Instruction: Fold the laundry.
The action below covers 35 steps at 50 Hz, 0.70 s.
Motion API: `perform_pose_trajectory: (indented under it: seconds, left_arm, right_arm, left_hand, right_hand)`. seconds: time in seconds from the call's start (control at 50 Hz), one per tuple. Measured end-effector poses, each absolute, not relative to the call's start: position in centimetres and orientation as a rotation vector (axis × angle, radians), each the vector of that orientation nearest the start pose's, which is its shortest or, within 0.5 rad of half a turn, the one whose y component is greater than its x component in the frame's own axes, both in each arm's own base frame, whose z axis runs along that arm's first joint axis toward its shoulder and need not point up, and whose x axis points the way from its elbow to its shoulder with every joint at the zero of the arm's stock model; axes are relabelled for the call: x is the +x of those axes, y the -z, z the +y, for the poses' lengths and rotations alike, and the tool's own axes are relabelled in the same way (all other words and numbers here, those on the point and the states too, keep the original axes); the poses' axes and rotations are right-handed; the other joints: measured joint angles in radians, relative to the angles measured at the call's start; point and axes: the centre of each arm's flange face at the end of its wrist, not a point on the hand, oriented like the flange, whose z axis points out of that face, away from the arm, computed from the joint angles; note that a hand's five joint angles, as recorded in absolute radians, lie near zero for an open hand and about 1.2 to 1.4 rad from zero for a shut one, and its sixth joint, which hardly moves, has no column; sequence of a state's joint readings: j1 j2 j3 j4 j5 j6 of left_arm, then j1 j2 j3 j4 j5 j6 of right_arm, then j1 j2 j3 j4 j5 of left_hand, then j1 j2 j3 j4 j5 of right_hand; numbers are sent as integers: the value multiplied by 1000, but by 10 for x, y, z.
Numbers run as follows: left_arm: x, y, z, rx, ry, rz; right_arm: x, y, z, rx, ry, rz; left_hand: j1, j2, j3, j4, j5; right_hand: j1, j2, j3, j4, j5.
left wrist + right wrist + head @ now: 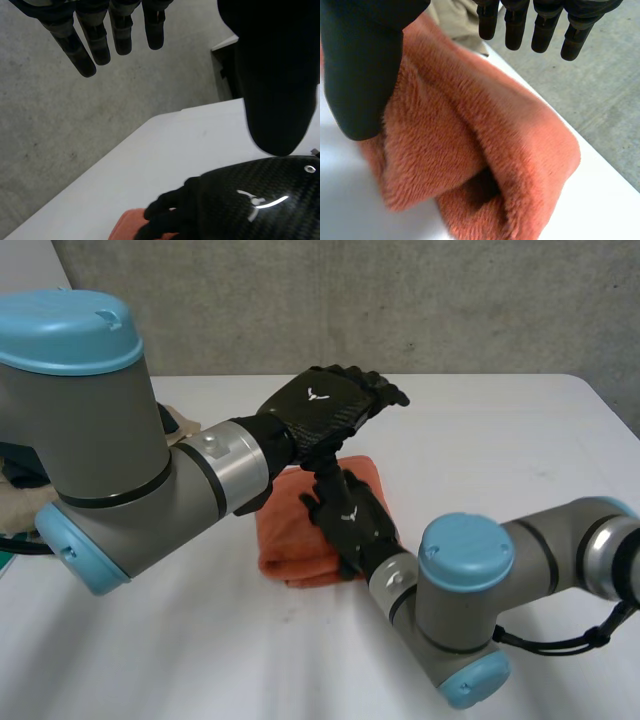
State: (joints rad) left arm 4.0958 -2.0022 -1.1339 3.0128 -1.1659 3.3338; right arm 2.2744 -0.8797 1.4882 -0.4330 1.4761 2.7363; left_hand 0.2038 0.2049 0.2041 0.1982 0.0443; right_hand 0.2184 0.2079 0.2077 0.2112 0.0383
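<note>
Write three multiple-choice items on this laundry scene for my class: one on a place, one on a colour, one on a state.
1. Where does the folded orange fleecy cloth lie?
A. In a basket
B. On the white table, under the black right hand
C. Draped over an arm
2. What colour is the crumpled cloth beside the left arm?
A. Purple
B. Black
C. Beige
3. How is the black left hand?
A. Open, fingers straight, raised above the orange cloth
B. Shut on the orange cloth
C. Flat on the table
Key: 1 B, the head view shows the right hand resting on it; 2 C, pale beige shows behind the arm; 3 A, its wrist view shows straight fingers holding nothing.
</note>
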Motion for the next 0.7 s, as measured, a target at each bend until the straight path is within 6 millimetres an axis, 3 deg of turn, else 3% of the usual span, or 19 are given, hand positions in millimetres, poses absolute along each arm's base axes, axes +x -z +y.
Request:
perform_pose_trajectory:
  seconds: [0.1, 0.18, 0.46, 0.7]
  left_arm:
    - [-365, -289, -208, -1110, -1624, -1624]
    - [-367, -295, -201, -1109, -1638, -1608]
    - [-362, -297, -204, -1094, -1652, -1626]
    - [-358, -294, -210, -1087, -1650, -1646]
  right_arm:
    - [368, -146, -221, -1031, 1788, 1884]
    - [359, -155, -230, -839, 1755, 1978]
    - [331, -128, -255, -361, 1574, 2245]
    - [336, -120, -239, -288, 1401, 2237]
  left_hand:
    - [0, -2, 0, 0, 0]
    - [0, -2, 0, 0, 0]
    - [0, -2, 0, 0, 0]
    - [0, -2, 0, 0, 0]
  right_hand:
    - [0, -4, -5, -4, 0]
    - [0, -4, -5, -4, 0]
    - [0, -4, -5, -4, 0]
    - [0, -4, -5, -4, 0]
